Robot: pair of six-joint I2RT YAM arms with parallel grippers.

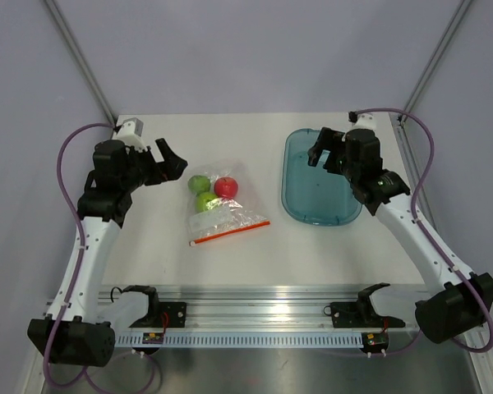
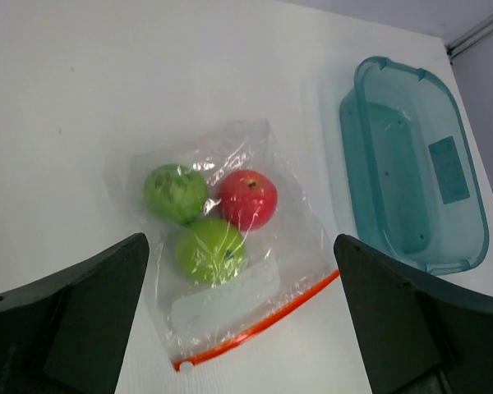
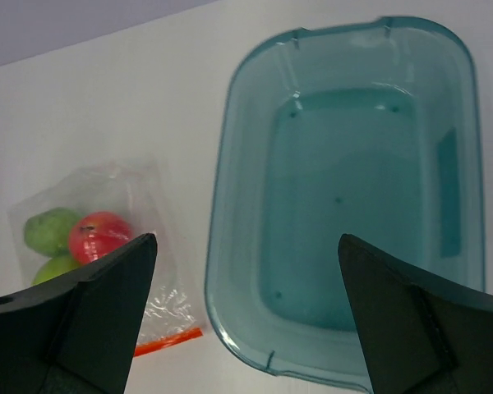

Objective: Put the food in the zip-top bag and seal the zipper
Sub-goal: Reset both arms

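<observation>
Both tools spread wide, gripping nothing. Left tool (image 1: pixel 169 161) hangs left of the zip-top bag (image 1: pixel 230 215); right tool (image 1: pixel 324 150) over the teal tray (image 1: pixel 320 209). I see the bag flat on the counter (image 1: pixel 230 271), food (image 2: pixel 248 199) inside (two green, one red), zipper (image 1: pixel 230 232) along its near edge.

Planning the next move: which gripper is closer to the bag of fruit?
Left. The left gripper hovers just beside the bag; the right gripper hangs over the teal tray, farther off.

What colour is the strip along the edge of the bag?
Orange-red. The strip runs along the clear bag's near edge, clearest in the left wrist view.
</observation>
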